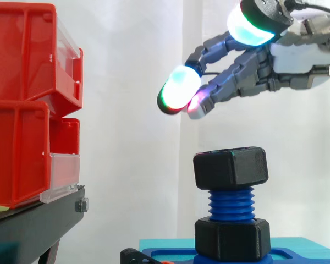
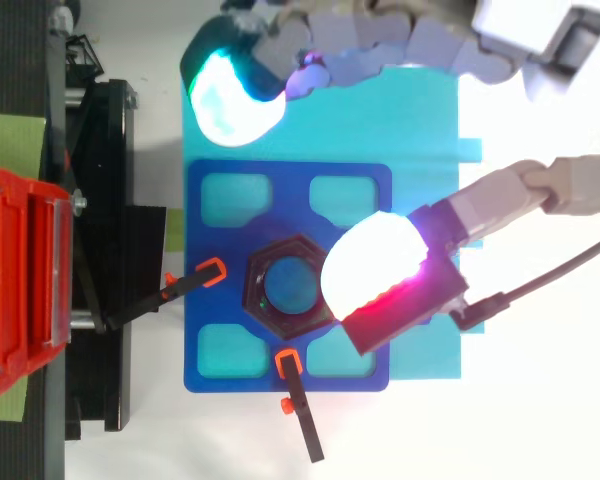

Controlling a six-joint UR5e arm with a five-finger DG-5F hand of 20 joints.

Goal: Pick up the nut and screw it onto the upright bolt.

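While the grey jointed robot hand (image 1: pixel 300 63) hangs splayed above the work, fingers near straight and holding nothing, the black hexagonal plastic nut (image 1: pixel 231 168) sits on top of the upright blue threaded plastic bolt (image 1: pixel 231 204). Clear air between nut and glowing pads (image 1: pixel 179 88). Nut looks level in the side view; cannot tell whether its thread has caught. A second black hexagonal nut (image 1: pixel 232 237) sits at the bolt's foot, on the dark blue pocketed base plate (image 2: pixel 290 180).

Step in hand, as I read it: grip the top nut and turn it down.
- Lower straight, fingers centred over the bolt's axis.
- From above, the white-and-red pad (image 2: pixel 375 265) overhangs the nut's 3 o'clock edge; the cyan pad (image 2: pixel 230 95) lies well off at 11 o'clock. Both should close in evenly.
- Set pads on opposite flats, not corners.
- Light downward pressure, nut kept level; a coarse thread can cross if tilted.

Materials:
- Nut matte, faintly grainy, crisp flats, softened corners.
- Thread coarse, rounded ridges, smooth plastic.
- Plate rests on a pale cyan slab (image 2: pixel 420 130).
- Two black clamp arms with orange tips (image 2: pixel 212 270) at the nut's 9 and 6 o'clock.
- Glossy red plastic bins (image 1: pixel 22 55) with clear fronts on a black stand (image 1: pixel 33 225), far out at 9 o'clock.
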